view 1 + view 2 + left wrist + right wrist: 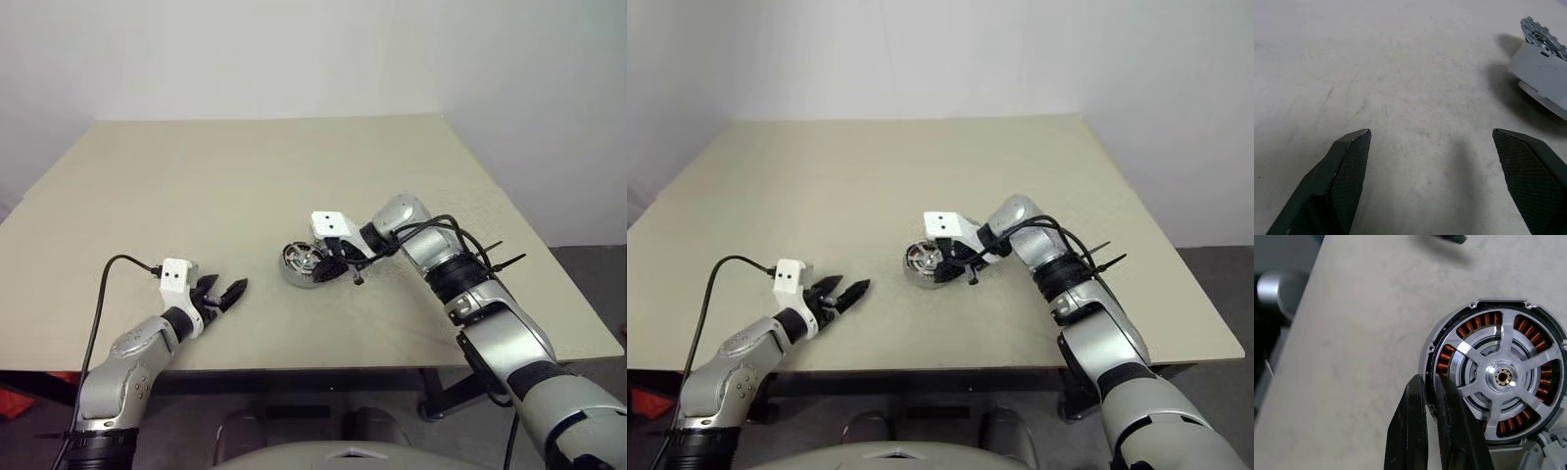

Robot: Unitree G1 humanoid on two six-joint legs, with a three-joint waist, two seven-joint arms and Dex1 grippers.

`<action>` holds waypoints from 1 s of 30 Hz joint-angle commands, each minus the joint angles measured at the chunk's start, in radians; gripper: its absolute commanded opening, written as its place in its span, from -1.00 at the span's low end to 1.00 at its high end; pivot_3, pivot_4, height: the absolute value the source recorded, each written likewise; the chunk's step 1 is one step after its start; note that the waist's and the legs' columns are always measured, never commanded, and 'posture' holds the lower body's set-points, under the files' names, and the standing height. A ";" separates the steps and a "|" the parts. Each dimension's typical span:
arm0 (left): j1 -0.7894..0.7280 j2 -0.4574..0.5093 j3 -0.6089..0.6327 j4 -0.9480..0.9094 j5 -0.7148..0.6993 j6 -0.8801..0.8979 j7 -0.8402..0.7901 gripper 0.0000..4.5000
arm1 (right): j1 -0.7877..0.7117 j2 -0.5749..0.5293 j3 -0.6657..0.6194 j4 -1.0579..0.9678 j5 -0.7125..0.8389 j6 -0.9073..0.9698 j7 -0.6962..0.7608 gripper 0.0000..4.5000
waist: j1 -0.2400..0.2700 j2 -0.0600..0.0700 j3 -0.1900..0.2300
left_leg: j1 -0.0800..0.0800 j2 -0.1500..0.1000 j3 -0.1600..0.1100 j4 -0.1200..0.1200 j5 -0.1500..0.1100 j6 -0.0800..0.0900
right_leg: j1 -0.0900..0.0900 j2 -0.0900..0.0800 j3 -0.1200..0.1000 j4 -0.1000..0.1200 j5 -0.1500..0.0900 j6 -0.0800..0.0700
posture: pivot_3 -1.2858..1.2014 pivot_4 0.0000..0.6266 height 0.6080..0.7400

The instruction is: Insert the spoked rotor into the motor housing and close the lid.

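Spoked rotor (1501,378) sits in the motor housing (1436,348), mid-desk (196,176), so insertion looks done; lid closing remains. Right hand (1431,387) at the housing's rim, contact unclear. No separate lid shows beside the housing. Left hand (223,292) released, well to the left.

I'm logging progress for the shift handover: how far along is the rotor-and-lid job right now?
Done: the flat silver spoked rotor sits inside the shallow round silver motor housing, copper windings showing between its spokes.

In hand: the right gripper is at the housing's rim. I cannot tell whether it touches. The left gripper is open over bare table.

Left: closing the lid, though I see no separate lid beside the housing.
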 commanded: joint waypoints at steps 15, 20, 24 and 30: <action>0.031 0.061 0.050 -0.143 -0.050 0.046 0.004 0.89 | -0.126 0.180 -0.088 -0.125 0.162 0.822 -0.342 -1.00 | 0.001 -0.002 0.002 | 0.000 0.001 0.000 -0.003 0.002 -0.006 | -0.003 0.002 0.001 0.001 -0.002 0.004 | 0.03 -1.00 1.00; 0.011 0.082 0.107 -0.194 -0.098 0.068 0.014 0.89 | -0.135 0.186 -0.079 -0.115 0.201 0.845 -0.390 -1.00 | 0.000 -0.002 0.002 | 0.000 0.001 0.000 -0.003 0.003 -0.006 | -0.003 0.002 0.001 0.001 -0.002 0.003 | 0.03 -1.00 1.00; -0.026 0.117 0.171 -0.223 -0.151 0.098 0.019 0.89 | -0.140 0.199 -0.076 -0.134 0.240 0.885 -0.421 -1.00 | 0.000 -0.002 0.002 | 0.001 0.001 0.000 -0.004 0.004 -0.008 | -0.003 0.002 0.001 0.002 0.000 0.000 | 0.03 -1.00 1.00; -0.039 0.138 0.169 -0.227 -0.172 0.122 0.016 0.89 | -0.150 0.242 -0.100 -0.108 0.283 0.949 -0.497 -1.00 | -0.002 -0.002 0.002 | 0.001 0.001 0.000 -0.004 0.004 -0.009 | -0.004 0.002 0.001 0.002 0.000 0.000 | 0.03 -1.00 1.00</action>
